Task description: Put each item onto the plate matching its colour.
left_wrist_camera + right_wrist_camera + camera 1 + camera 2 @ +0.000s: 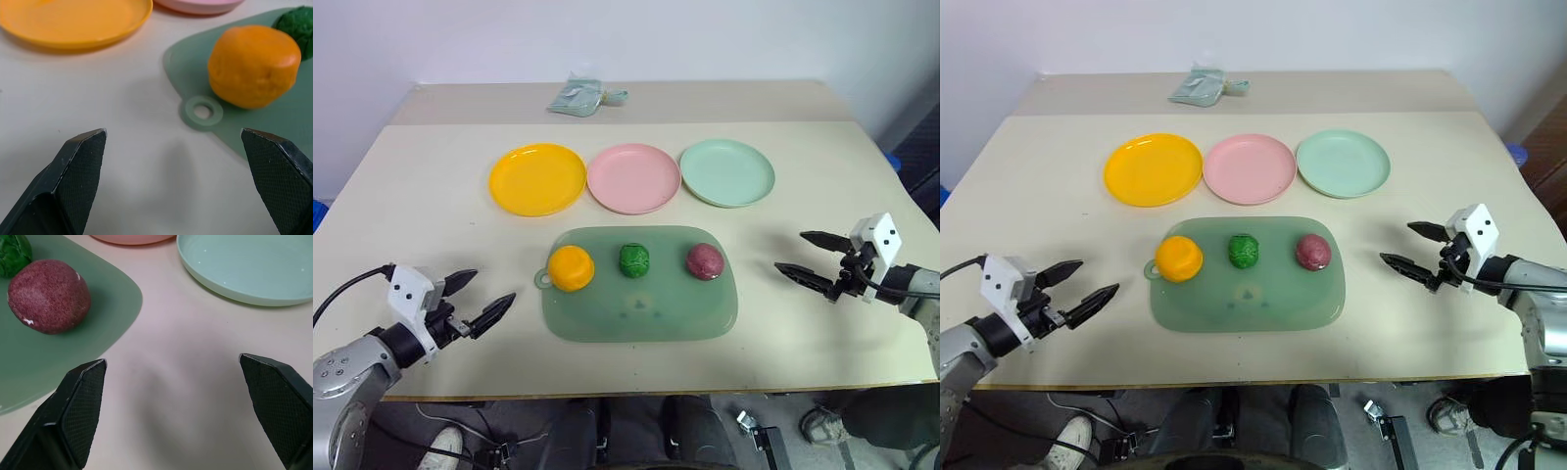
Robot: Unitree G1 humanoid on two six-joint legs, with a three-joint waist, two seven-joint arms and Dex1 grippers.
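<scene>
Jaws of the left gripper [487,301] stand wide apart, holding nothing, over bare table [401,196] near the front left edge, aimed toward the tray's [636,318] ring tab. Open tabletop lies between it and the tray. On the tray, in a row along its far side: orange lump [571,267] by the left rim, green lump [634,259] in the middle, maroon lump [704,260] toward the right rim, all apart. Behind the tray, a row of plates: yellow [537,179], pink [633,177], mint [726,172], adjacent rims close together, all bare. A pale packet [578,97] lies near the far edge. Right gripper [800,256]: jaws also wide, empty, over bare table right of the tray, pointing toward the maroon lump.
</scene>
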